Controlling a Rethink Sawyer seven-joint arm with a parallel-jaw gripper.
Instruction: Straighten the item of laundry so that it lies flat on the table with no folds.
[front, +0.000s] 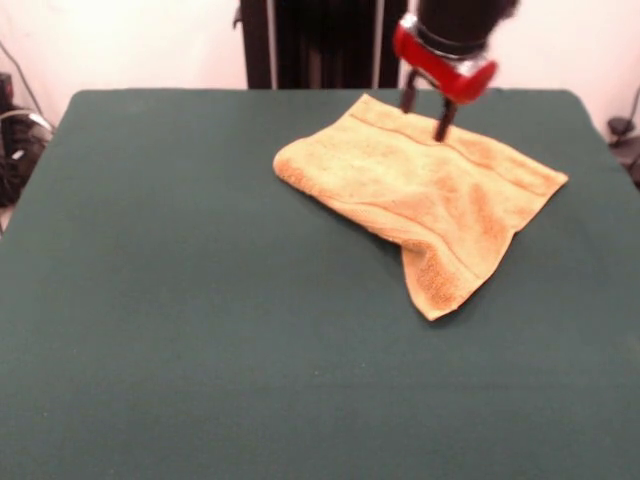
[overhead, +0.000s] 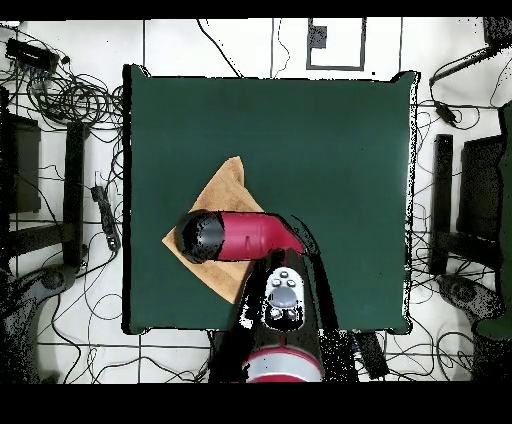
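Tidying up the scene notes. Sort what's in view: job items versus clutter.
Job: the towel, folded over at its near corner; the green table; the gripper, jaws apart well above the towel.
Lying about: cables on the floor; dark stands beside the table.

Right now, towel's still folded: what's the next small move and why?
Probably carry the open gripper on over the towel's middle, away from its far edge. Its fingers look open well above the towel, in from that edge, and the cloth lies doubled over, one corner flopped toward the table's near side.
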